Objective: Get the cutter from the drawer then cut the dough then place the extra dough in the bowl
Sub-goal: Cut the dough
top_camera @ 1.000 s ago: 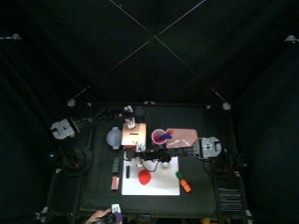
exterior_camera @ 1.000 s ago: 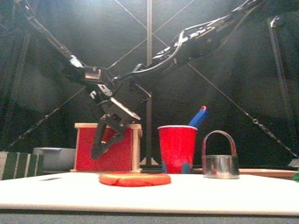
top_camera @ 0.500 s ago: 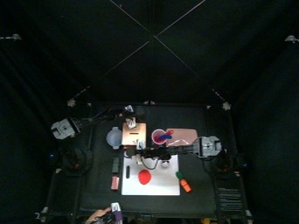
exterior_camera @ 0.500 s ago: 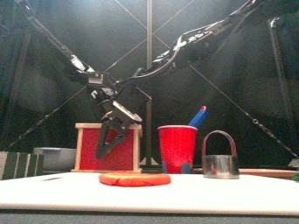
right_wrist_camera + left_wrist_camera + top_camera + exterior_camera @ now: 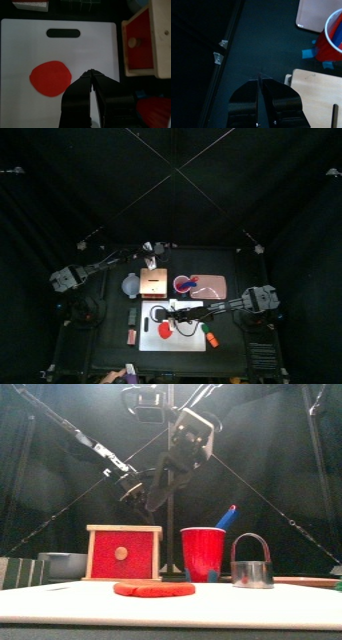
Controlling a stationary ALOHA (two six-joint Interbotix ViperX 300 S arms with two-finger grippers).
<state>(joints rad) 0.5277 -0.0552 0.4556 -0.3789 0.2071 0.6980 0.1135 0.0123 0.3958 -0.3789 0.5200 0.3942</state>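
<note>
A flat red dough disc lies on the white cutting board. Behind the board stands the wooden box, its red drawer front closed. The metal cutter sits to the right of the red cup. My right gripper hangs shut and empty above the board, beside the dough. Behind the box, near the table's back edge, my left gripper is shut with nothing in it.
A blue-grey bowl stands left of the box. The pink tray lies right of the box, with the cup holding toy knives at its left end.
Both grippers left the box's drawer front. The right one rose above the board; the left one pulled away to behind the box.
</note>
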